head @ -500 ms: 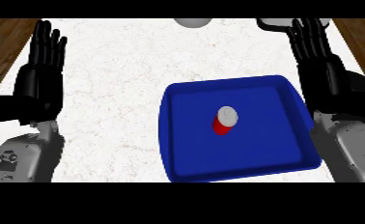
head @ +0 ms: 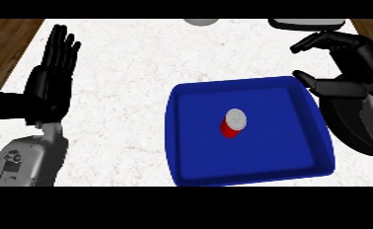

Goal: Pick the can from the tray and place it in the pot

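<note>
A blue tray [head: 191, 139] sits on the white counter [head: 131, 75], close to its near edge and toward its right side. The can [head: 232, 123], red with a grey top, stands upright near the middle of the tray floor, well apart from the raised rim on every side and touched by nothing. The left hand [head: 53, 82] shows near the counter's left edge, open with its fingers straight and pointing toward the far edge, holding nothing. The right hand [head: 342, 70] hangs above the counter's right edge, just beyond the tray's far right corner; its fingers are bent forward and spread apart from the thumb, so it is open and empty, and it does not touch the tray or the can. At the far right corner of the counter a dark rim [head: 306, 24] of some vessel shows, cut off by the view, and I cannot tell whether it is the pot. A small grey round thing [head: 201, 21] lies at the far edge near the middle, also cut off.
</note>
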`<state>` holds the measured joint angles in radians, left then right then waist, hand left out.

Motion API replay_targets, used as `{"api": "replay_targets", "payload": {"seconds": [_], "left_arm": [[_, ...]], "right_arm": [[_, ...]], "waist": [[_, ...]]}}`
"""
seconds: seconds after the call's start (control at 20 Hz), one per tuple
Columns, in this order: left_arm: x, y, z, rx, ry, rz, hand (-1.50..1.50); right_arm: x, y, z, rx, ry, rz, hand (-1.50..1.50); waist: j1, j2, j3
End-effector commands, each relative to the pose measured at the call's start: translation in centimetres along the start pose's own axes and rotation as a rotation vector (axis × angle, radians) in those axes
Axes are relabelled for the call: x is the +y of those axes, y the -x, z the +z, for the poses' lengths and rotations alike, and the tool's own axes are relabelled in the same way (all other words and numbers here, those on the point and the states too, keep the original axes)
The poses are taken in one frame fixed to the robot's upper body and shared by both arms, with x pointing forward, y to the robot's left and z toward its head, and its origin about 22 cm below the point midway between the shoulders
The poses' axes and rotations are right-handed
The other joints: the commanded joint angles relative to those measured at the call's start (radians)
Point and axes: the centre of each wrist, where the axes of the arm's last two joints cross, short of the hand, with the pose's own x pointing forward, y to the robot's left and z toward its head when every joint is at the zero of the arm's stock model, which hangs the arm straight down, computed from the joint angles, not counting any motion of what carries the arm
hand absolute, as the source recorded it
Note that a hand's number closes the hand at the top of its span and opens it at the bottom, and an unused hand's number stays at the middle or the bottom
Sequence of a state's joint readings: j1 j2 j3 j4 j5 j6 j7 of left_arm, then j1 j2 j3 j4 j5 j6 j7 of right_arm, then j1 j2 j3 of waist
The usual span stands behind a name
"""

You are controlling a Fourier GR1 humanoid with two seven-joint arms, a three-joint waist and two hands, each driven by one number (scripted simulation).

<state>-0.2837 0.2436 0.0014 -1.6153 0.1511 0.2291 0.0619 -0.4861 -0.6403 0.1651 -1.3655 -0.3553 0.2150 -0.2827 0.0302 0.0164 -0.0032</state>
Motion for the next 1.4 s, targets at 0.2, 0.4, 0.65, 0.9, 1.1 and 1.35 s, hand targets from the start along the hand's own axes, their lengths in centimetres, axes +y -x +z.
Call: {"api": "replay_targets", "payload": {"seconds": [0.2, 0.4, 0.65, 0.9, 1.1, 1.35], "left_arm": [[1.9, 1.6, -0.1, 0.053, 0.036, 0.003, 0.00], [1.0, 1.1, -0.8, 0.043, 0.026, 0.009, 0.00], [1.0, 1.7, -0.9, 0.080, 0.011, 0.017, 0.00], [1.6, 2.4, 0.5, 0.071, 0.021, -0.001, 0.00], [0.7, 2.0, -0.1, 0.054, 0.022, 0.020, 0.00], [2.1, 1.9, -0.5, 0.059, 0.009, 0.014, 0.00]], "right_arm": [[-2.7, 4.6, 4.8, -0.187, -0.244, 0.157, -1.50], [-4.5, 4.3, 3.6, -0.139, -0.354, 0.306, -1.50], [-2.9, 1.3, 2.3, -0.019, -0.553, 0.476, -1.50], [2.5, 0.5, -0.7, 0.002, -0.623, 0.567, -1.50], [4.0, -0.2, -1.4, 0.086, -0.656, 0.595, -1.50], [8.2, -0.6, -1.9, 0.163, -0.676, 0.622, -1.50]], "waist": [[-0.015, -0.006, 0.005], [-0.016, -0.010, 0.004], [-0.038, -0.019, 0.002], [-0.029, -0.019, 0.002], [-0.029, -0.017, 0.003], [-0.029, -0.017, 0.003]]}}
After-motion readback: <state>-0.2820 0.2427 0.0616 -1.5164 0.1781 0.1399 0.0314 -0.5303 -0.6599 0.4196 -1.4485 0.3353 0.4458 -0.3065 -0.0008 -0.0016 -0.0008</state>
